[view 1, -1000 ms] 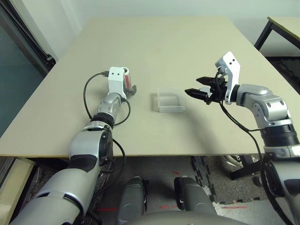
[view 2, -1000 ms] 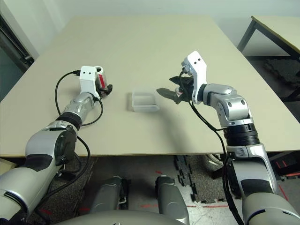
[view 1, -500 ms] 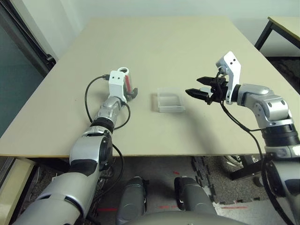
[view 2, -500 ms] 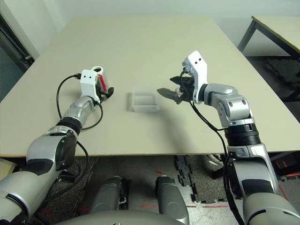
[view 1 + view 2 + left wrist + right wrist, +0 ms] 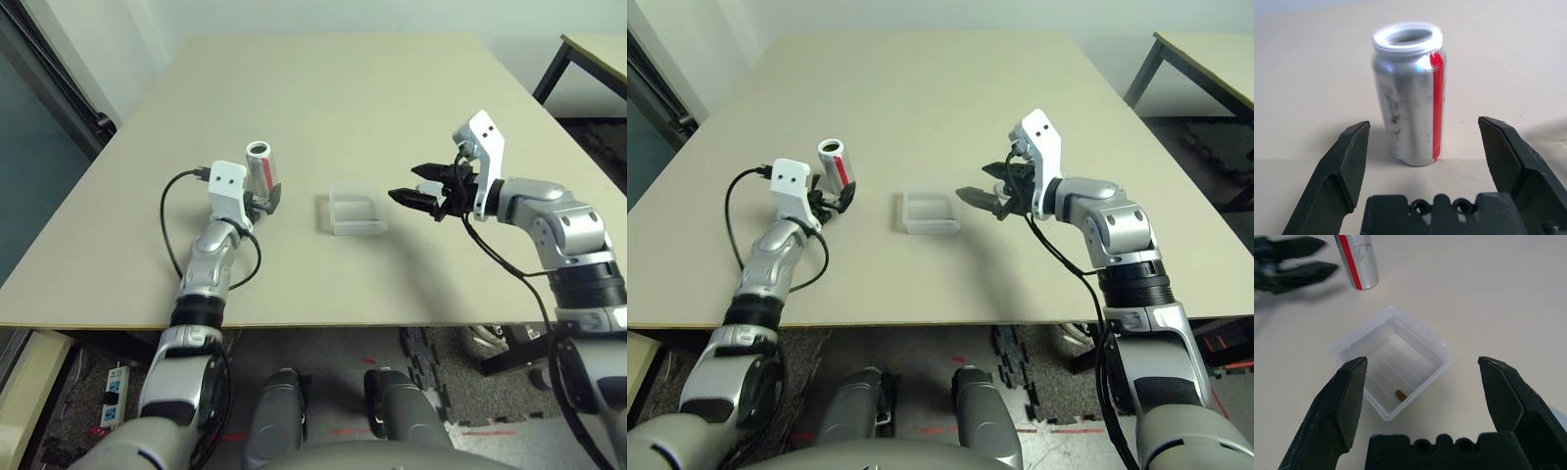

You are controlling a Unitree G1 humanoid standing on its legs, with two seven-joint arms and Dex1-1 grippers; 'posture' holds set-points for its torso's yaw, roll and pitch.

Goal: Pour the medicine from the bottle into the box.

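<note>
The bottle (image 5: 261, 164) stands upright on the table, silver-white with a red stripe, its mouth uncapped (image 5: 1407, 93). My left gripper (image 5: 266, 200) is open just on the near side of it, and the fingers (image 5: 1349, 156) are apart from its sides. The clear box (image 5: 355, 209) sits in the middle of the table, between the two grippers. Inside the box (image 5: 1359, 330) lies one small brown pill (image 5: 1399, 394). My right gripper (image 5: 405, 183) hovers open just right of the box, pointing at it, with nothing between its fingers (image 5: 1347, 401).
The beige table (image 5: 323, 88) stretches far behind the objects, and its front edge is close to my body. A second table (image 5: 598, 49) stands at the back right. A black cable (image 5: 176, 211) loops off my left wrist.
My left arm has drawn back toward my body, away from the bottle. The bottle now stands free and in fuller sight. The right arm has barely moved.
</note>
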